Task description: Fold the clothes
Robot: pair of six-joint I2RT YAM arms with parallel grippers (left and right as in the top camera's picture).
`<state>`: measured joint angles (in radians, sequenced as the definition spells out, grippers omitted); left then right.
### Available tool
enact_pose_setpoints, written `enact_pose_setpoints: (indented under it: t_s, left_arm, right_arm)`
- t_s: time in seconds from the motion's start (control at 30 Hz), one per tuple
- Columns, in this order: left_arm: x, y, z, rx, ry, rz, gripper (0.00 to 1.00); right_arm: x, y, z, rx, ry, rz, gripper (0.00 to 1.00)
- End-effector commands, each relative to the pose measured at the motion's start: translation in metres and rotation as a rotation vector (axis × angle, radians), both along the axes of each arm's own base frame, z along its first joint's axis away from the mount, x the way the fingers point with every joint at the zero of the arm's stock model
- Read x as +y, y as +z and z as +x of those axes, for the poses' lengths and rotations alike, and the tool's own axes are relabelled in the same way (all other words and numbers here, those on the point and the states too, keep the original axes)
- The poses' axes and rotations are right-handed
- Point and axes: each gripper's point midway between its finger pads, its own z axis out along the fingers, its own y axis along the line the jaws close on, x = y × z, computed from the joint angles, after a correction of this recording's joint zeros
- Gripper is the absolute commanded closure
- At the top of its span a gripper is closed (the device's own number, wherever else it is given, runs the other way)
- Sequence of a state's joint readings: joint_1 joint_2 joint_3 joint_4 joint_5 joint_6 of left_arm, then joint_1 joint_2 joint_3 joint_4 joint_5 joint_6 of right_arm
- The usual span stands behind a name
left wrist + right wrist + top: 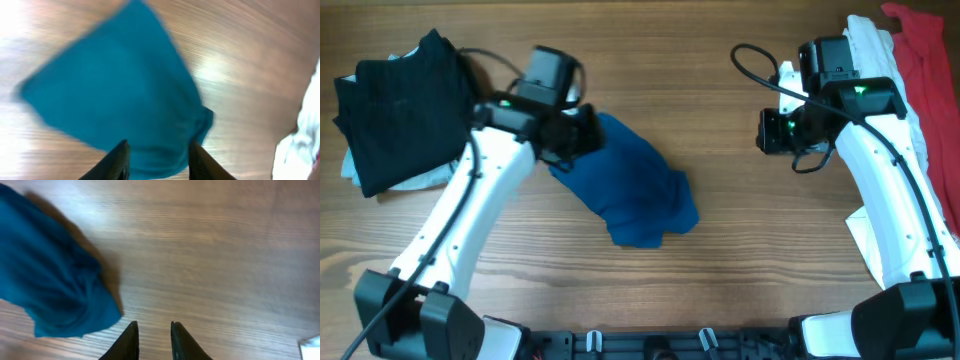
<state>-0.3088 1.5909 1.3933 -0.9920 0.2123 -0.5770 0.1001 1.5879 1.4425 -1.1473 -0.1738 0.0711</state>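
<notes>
The royal-blue shirt (638, 195) lies crumpled in the middle of the table, and it also shows as blue cloth (125, 85) in the left wrist view and at the left (45, 280) of the right wrist view. My left gripper (586, 130) hangs over its upper-left end. Its jaws (159, 142) stand apart, with blue cloth showing in the gap and a strip of wood below it; that view is blurred. My right gripper (767, 130) hovers over bare wood right of the shirt, its fingers (153, 323) a narrow gap apart with nothing between them.
A black garment (400, 105) lies on a white one (420, 180) at the back left. White cloth (880, 60) and a red garment (925, 60) are piled at the back right, beside the right arm. A white sheet (860, 230) lies under that arm.
</notes>
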Motion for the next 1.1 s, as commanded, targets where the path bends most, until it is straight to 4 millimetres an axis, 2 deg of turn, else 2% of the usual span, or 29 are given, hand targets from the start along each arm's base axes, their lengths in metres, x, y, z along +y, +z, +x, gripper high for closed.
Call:
enact_pose_setpoints:
  t_s: [0.0, 0.07, 0.2, 0.33, 0.5, 0.63, 0.7, 0.83, 0.97, 1.07]
  left_arm:
    - [0.025, -0.030, -0.005, 0.127, 0.162, 0.009, 0.61]
    - [0.021, -0.043, -0.010, 0.179, 0.189, -0.020, 0.61]
    - [0.012, -0.067, -0.011, 0.226, 0.195, -0.061, 0.62]
    - [0.012, -0.094, -0.009, 0.233, 0.196, -0.057, 0.62]
    - [0.023, -0.131, -0.013, 0.272, 0.217, 0.014, 0.62]
    - [0.035, -0.149, -0.009, 0.271, 0.238, 0.095, 0.62]
    - [0.042, -0.152, 0.004, 0.218, 0.254, 0.126, 0.62]
    - [0.046, -0.143, 0.039, 0.082, 0.258, 0.093, 0.61]
    - [0.074, -0.127, 0.077, -0.034, 0.342, 0.053, 0.60]
    - [0.085, -0.116, 0.092, -0.079, 0.323, 0.004, 0.59]
  right_arm:
    - [0.028, -0.012, 0.018, -0.013, 0.095, 0.092, 0.78]
    - [0.044, -0.026, 0.029, -0.012, 0.128, 0.123, 0.78]
    - [0.081, -0.066, 0.051, -0.003, 0.202, 0.153, 0.78]
    - [0.118, -0.111, 0.059, 0.024, 0.257, 0.152, 0.79]
    - [0.152, -0.153, 0.054, 0.071, 0.284, 0.157, 0.79]
    - [0.168, -0.168, 0.039, 0.114, 0.333, 0.144, 0.79]
    - [0.175, -0.173, 0.027, 0.145, 0.361, 0.133, 0.79]
    - [0.188, -0.176, -0.002, 0.215, 0.432, 0.116, 0.80]
    - [0.201, -0.177, -0.028, 0.269, 0.479, 0.095, 0.80]
    - [0.210, -0.177, -0.037, 0.276, 0.503, 0.084, 0.82]
